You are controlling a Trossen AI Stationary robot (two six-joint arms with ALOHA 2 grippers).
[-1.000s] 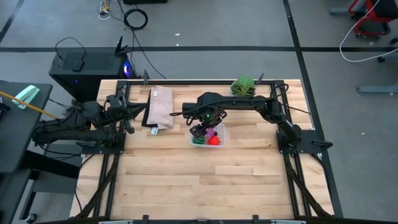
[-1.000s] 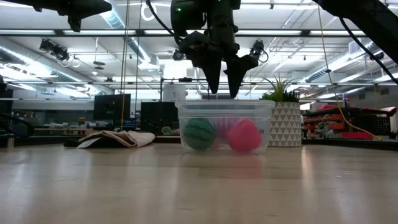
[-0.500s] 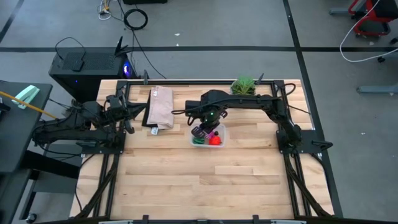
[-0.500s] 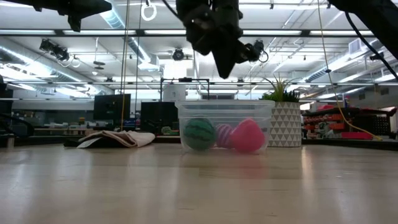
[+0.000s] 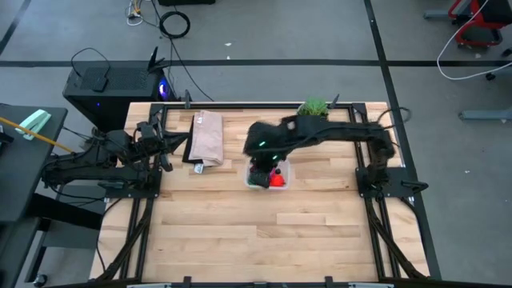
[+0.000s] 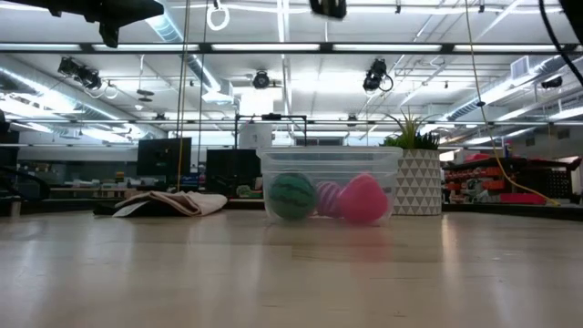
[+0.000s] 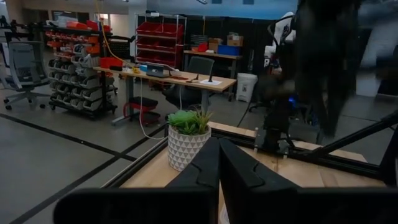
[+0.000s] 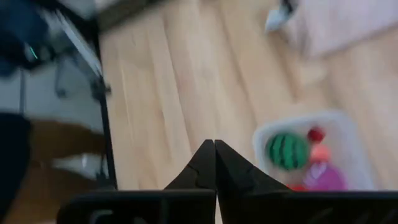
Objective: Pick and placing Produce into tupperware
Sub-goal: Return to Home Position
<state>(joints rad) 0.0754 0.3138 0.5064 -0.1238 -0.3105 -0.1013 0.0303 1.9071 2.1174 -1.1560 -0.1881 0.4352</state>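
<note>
The clear tupperware (image 6: pixel 330 159) stands on the table a little behind its middle. Inside it lie a green striped ball (image 6: pixel 292 196), a purple-pink ball (image 6: pixel 330 199) and a red lumpy piece (image 6: pixel 362 200). The right wrist view looks down on the tub (image 8: pixel 348 155), the green ball (image 8: pixel 287 151) and a tiny red bit (image 8: pixel 316 134). My right gripper (image 8: pixel 214 155) is shut and empty, high over the tub's left part (image 5: pixel 260 170). Only its tip (image 6: pixel 328 7) shows at the low view's top edge. My left gripper (image 7: pixel 219 165) is shut and empty, waiting at the table's far left (image 5: pixel 164 150).
A folded pinkish-tan cloth lies flat at the far left of the table. A potted plant (image 5: pixel 314 109) in a white patterned pot (image 6: pixel 419 182) stands at the far edge behind the tub. Bare wood (image 5: pixel 264 232) covers the near half of the table.
My right gripper has risen from just above the tub, nearly out of the low view's top, and its open fingers have shut on nothing. Its arm has swung a little toward the table's left. The produce stays in the tub.
</note>
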